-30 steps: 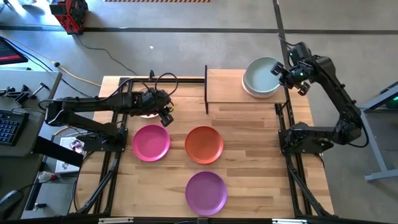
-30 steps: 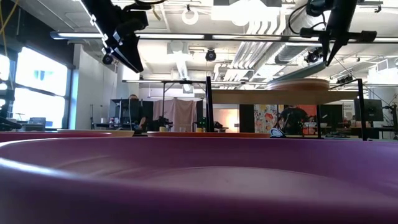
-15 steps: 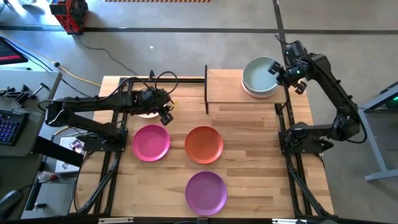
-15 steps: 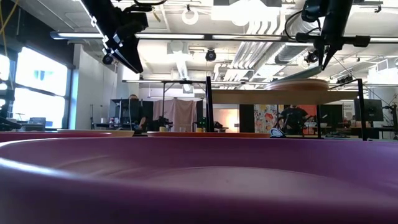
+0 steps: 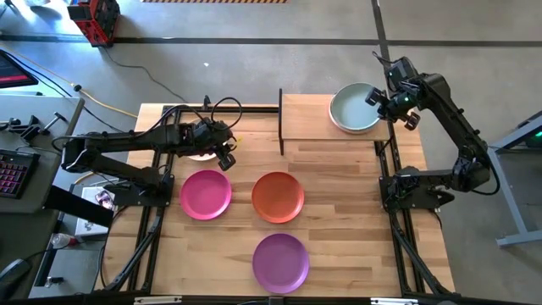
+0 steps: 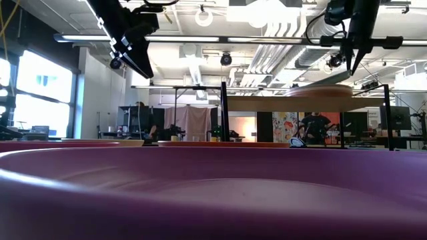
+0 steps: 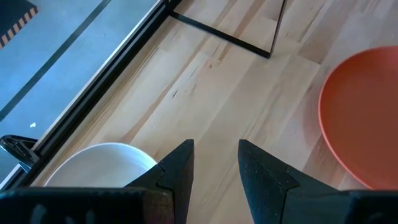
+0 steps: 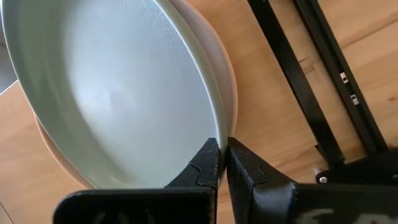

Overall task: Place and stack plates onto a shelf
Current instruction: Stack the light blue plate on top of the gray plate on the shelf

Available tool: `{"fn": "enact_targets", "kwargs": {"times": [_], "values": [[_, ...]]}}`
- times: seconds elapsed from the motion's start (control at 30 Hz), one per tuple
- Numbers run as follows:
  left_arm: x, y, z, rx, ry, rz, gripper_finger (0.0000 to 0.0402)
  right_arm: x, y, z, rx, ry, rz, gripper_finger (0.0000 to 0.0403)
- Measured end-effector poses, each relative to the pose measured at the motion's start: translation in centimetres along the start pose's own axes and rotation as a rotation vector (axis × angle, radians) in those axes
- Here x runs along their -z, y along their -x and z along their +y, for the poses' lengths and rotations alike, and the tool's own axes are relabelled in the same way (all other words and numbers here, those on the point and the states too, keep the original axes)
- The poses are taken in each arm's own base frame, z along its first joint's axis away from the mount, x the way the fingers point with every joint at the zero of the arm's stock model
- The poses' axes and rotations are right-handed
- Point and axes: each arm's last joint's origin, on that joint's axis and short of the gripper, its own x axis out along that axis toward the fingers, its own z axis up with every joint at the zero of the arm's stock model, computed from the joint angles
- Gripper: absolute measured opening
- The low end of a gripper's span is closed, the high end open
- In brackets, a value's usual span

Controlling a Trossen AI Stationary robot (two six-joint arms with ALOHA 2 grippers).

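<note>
The pale grey-green plate (image 5: 354, 108) lies on top of a pale plate (image 8: 229, 93) at the right end of the light-wood shelf (image 5: 306, 119). My right gripper (image 5: 379, 99) is shut on this top plate at its right side. My left gripper (image 5: 223, 151) is open and empty. It hovers over the table's far left, beside the cream plate (image 7: 99, 165). The magenta plate (image 5: 206, 194), orange plate (image 5: 278, 196) and purple plate (image 5: 280, 261) rest flat on the tabletop. My right gripper pinches the grey-green plate's rim (image 8: 216, 132) between its two fingers, one finger inside the dish and one outside. The fingers come from above and from the table's right side. The plate lies tilted, its right side raised, on the plate beneath it (image 6: 320, 90).
Thin black posts stand at the shelf's left end (image 5: 280, 123) and by its right end (image 5: 391, 135). The purple plate (image 6: 213, 193) fills the low view's foreground. The dark arm bases stand at the table's left (image 5: 127, 174) and right (image 5: 415, 186).
My right gripper has hardly moved, still shut on the grey-green plate's rim. The plate's right side, raised before, is still raised.
</note>
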Motion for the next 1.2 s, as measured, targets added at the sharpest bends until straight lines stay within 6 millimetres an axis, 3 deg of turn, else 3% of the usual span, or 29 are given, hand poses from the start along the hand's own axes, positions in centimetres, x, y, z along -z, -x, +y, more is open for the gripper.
{"fn": "enact_targets", "kwargs": {"times": [1.2], "values": [[-0.03, 0.0, -0.01, 0.001, 0.002, -0.003, 0.0115, 0.05, 0.0, -0.01, -0.007, 0.034, 0.017, 0.0001]]}}
